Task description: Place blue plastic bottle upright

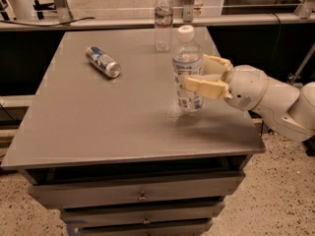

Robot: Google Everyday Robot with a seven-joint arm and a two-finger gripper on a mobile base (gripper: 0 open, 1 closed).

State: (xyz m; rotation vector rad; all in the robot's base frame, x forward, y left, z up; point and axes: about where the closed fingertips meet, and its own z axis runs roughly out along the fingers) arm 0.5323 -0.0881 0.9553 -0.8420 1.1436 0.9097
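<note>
The blue plastic bottle (188, 68), clear with a white cap and a white-and-blue label, stands upright right of the middle of the grey table (98, 127), its base at or just above the tabletop. My gripper (196, 70) reaches in from the right and is shut on the bottle's middle. One cream finger (204, 87) crosses in front of the bottle, the other (217, 63) lies behind it.
A slimmer clear bottle (163, 21) stands upright at the table's back edge. A small silver-and-blue can (103, 61) lies on its side at the back left. Drawers (140, 195) sit below the tabletop. The table's right edge is close under my arm.
</note>
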